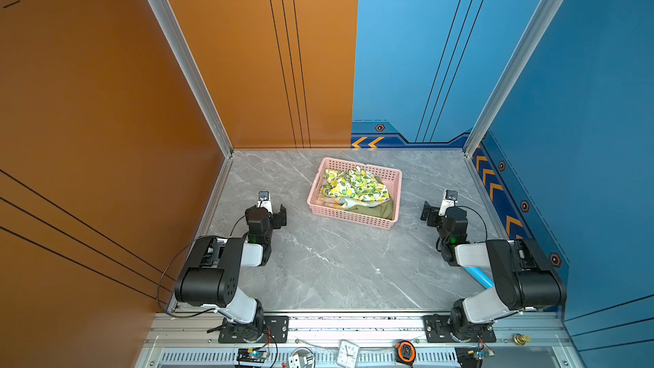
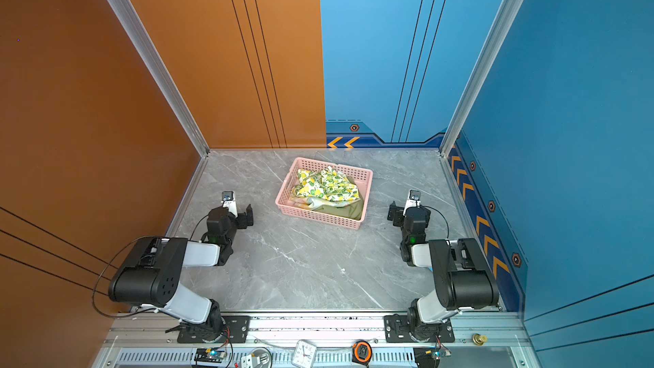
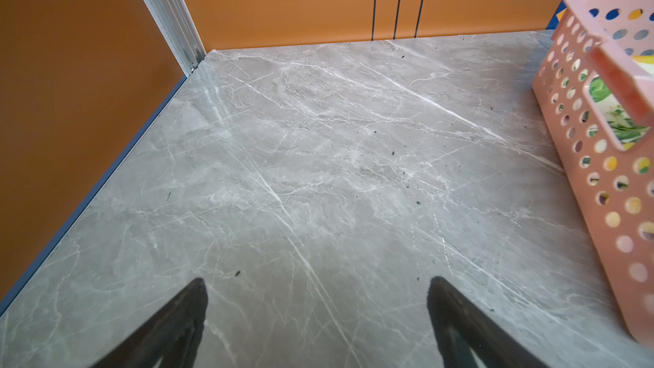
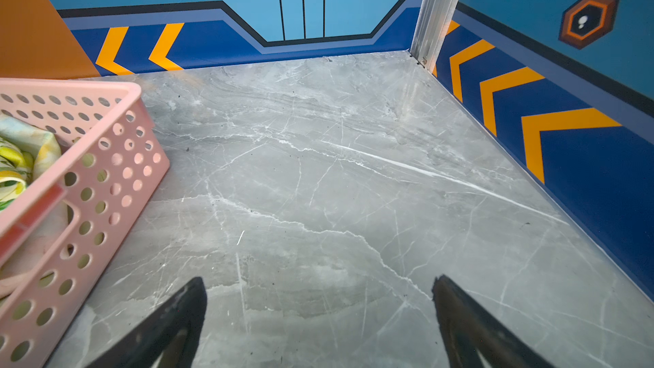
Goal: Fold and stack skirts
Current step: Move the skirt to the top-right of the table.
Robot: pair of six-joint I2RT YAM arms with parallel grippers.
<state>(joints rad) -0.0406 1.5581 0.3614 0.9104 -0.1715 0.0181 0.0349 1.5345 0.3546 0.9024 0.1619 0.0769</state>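
Skirts are lying bunched together inside the pink perforated basket, which is sitting on the grey marble table just below the centre of the frame in both top views. The lemon-print skirt is lying crumpled on top. The pastel skirt is peeking out beneath its lower left edge. The olive green skirt is showing under both at the basket's lower right corner. None of the cloth is hanging over the rim.

The left gripper is hanging over bare marble at the middle left of the top views, well apart from the basket. In the left wrist view its two dark fingers are standing wide apart at the bottom of the frame with nothing between them. The basket wall is filling the right edge there, with printed cloth showing through the holes.

The right gripper is mirroring it at the middle right of the top views, also well apart from the basket. Its fingers are spread just as wide and are gripping nothing. In the right wrist view the basket is occupying the left edge, with folds of lemon print lying inside.

A small clock and a tape measure are lying on the metal rail along the bottom edge of the top views.
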